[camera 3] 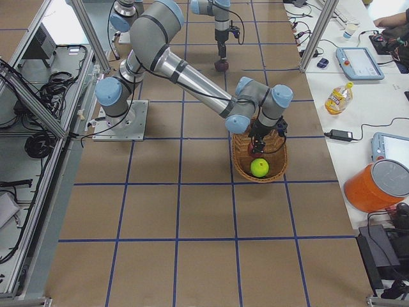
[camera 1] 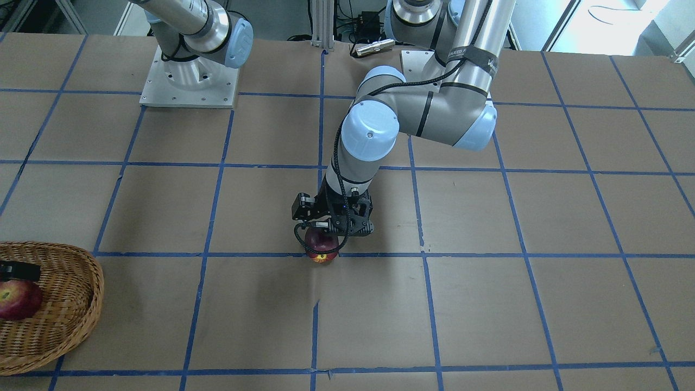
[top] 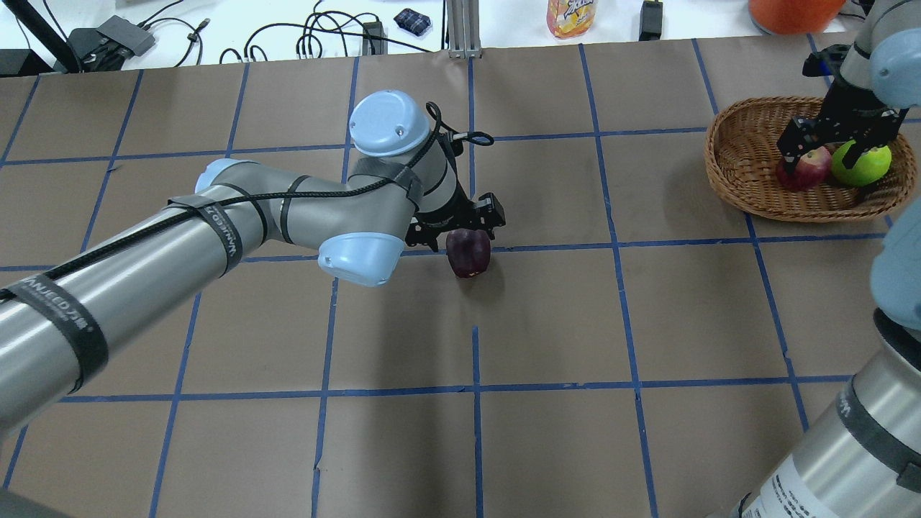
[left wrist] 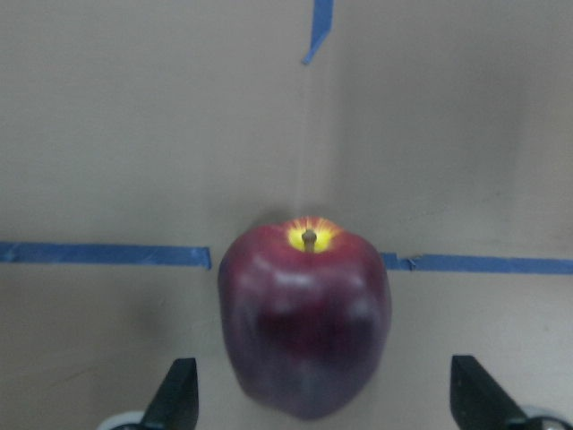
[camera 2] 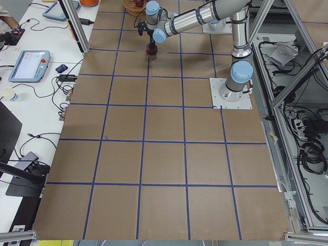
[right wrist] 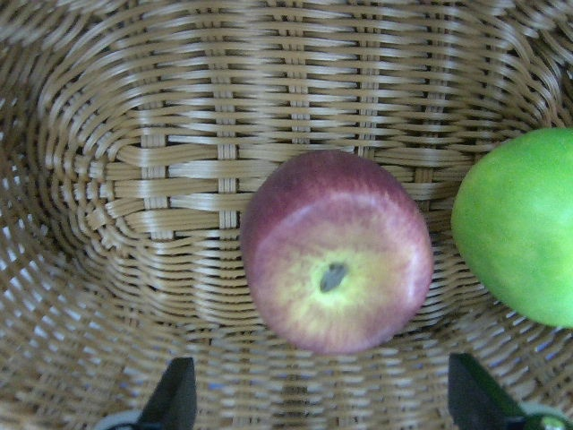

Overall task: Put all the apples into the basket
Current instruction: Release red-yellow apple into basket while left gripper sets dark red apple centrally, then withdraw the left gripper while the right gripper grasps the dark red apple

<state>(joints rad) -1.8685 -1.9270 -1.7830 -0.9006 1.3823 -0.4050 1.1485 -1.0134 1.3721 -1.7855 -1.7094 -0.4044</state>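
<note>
Where brown paper counter [top: 547,324] carries blue tape grid [top: 554,385], maroon apple [top: 468,252] sits on tape line, left gripper [left wrist: 329,396] spread wide either side. Basket [top: 712,162] near counter edge holds red apple [right wrist: 336,251], green apple [right wrist: 519,224]; right gripper [right wrist: 322,399] hangs above red, jaws parted. Cables [top: 316,39] litter white bench [top: 216,21].

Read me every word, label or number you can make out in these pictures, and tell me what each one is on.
"WANJEED", as best it reads: white print on the black strap around the left arm.
Bottle label beyond the table's far edge: cut off, unreadable.
Small print on the right arm: too small to read.
Tablet screen: too small to read.
</note>
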